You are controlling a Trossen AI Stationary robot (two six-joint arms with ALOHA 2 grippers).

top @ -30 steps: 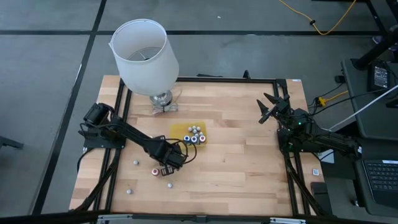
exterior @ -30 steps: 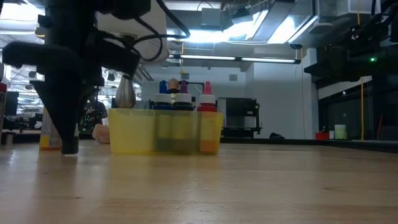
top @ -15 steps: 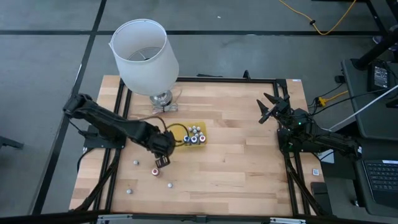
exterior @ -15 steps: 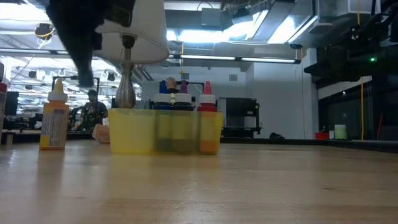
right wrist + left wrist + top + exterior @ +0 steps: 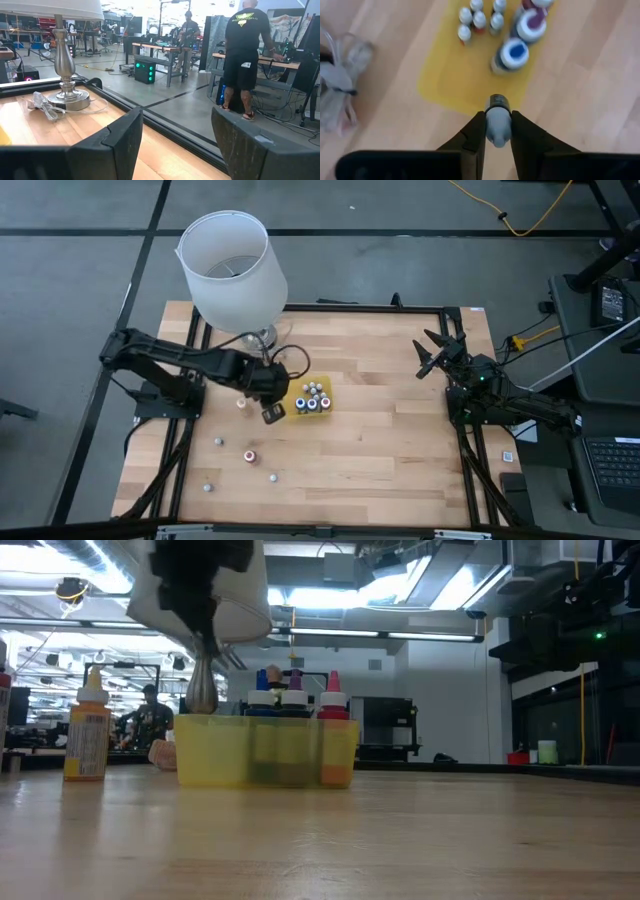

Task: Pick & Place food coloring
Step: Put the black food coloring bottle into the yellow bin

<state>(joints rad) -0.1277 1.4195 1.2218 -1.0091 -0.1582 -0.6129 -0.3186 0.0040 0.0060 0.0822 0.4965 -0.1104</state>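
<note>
The left gripper [image 5: 497, 131] is clamped on a tiny dark food-coloring bottle with a whitish top [image 5: 497, 120], held in the air just beside the near edge of the flat yellow rectangular tray [image 5: 452, 87] on the pale wooden desk [image 5: 380, 430]. More small bottles [image 5: 312, 396] stand in the tray; others [image 5: 249, 455] lie scattered on the desk. The right gripper [image 5: 433, 352] waits at the desk's right edge, fingers spread and empty.

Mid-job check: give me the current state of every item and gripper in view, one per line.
left gripper: shut on a food coloring bottle, above the yellow tray
right gripper: open, empty, waiting at the table's right side
bottles in tray: upright
loose bottles: standing on the table
lamp: upright
</note>
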